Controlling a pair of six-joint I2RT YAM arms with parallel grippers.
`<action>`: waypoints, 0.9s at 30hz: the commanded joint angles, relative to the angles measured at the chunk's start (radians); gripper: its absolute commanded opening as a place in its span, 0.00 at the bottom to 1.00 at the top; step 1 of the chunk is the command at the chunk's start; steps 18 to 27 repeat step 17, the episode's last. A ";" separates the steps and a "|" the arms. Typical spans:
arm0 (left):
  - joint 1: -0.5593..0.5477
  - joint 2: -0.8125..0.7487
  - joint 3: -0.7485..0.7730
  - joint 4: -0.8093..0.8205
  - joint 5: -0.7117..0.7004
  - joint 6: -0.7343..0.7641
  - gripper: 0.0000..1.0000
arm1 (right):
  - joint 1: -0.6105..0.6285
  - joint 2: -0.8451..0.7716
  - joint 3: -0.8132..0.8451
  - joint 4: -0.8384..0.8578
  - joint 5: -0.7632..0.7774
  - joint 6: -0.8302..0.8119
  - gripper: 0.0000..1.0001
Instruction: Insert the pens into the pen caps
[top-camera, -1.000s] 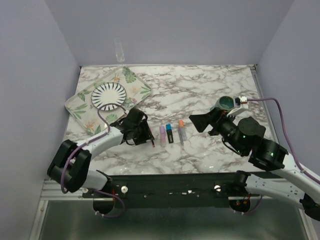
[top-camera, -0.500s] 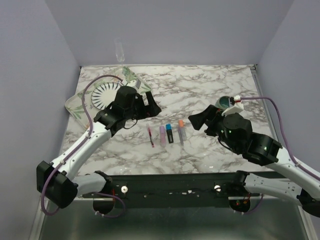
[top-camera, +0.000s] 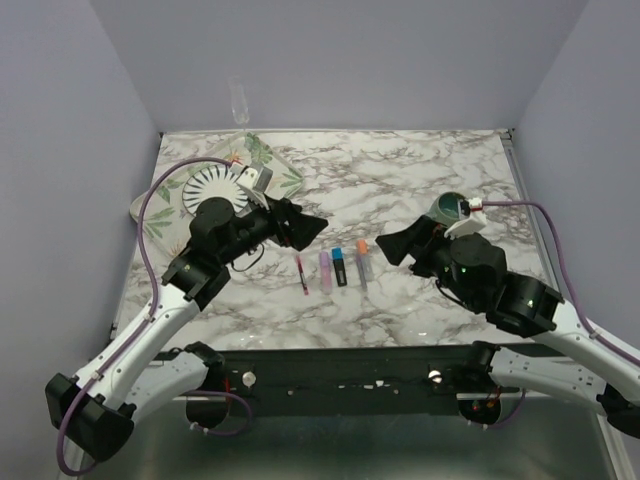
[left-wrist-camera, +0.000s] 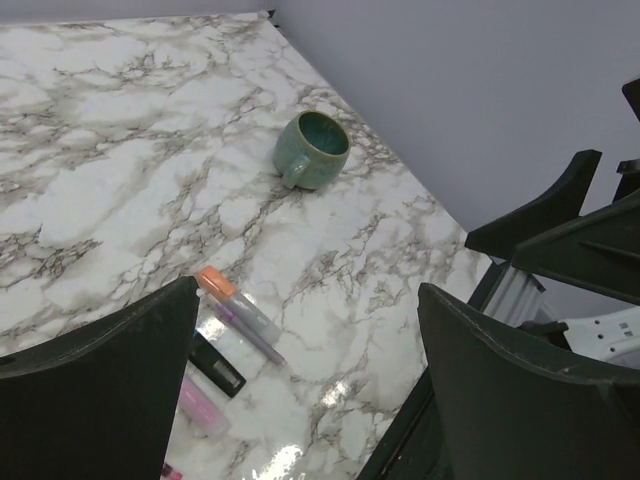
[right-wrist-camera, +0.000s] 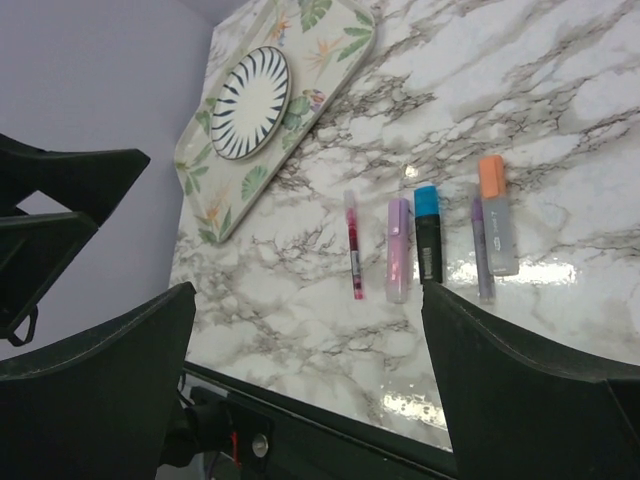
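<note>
Several pens lie side by side mid-table: a thin red pen, a pink-purple marker, a black marker with a blue end, a thin purple pen and a pale grey marker with an orange end. The right wrist view shows the red pen, pink marker, black marker and grey marker. I see no loose caps. My left gripper is open and empty, raised left of the row. My right gripper is open and empty, raised right of it.
A teal-green mug stands behind my right gripper and shows in the left wrist view. A leaf-patterned tray with a striped plate sits at the back left. A clear glass stands at the far edge.
My left gripper has risen from the table beside the red pen and now hovers higher, pointing right. The pens have not moved. My right gripper has barely shifted.
</note>
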 joint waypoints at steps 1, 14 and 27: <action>-0.002 -0.029 -0.033 0.076 0.016 0.045 0.99 | 0.004 -0.040 -0.061 0.119 -0.024 -0.045 1.00; 0.000 -0.048 -0.041 0.067 -0.009 0.051 0.99 | 0.002 -0.057 -0.053 0.138 -0.015 -0.114 1.00; 0.000 -0.041 -0.032 0.055 -0.006 0.057 0.99 | 0.004 -0.059 -0.050 0.132 -0.009 -0.107 1.00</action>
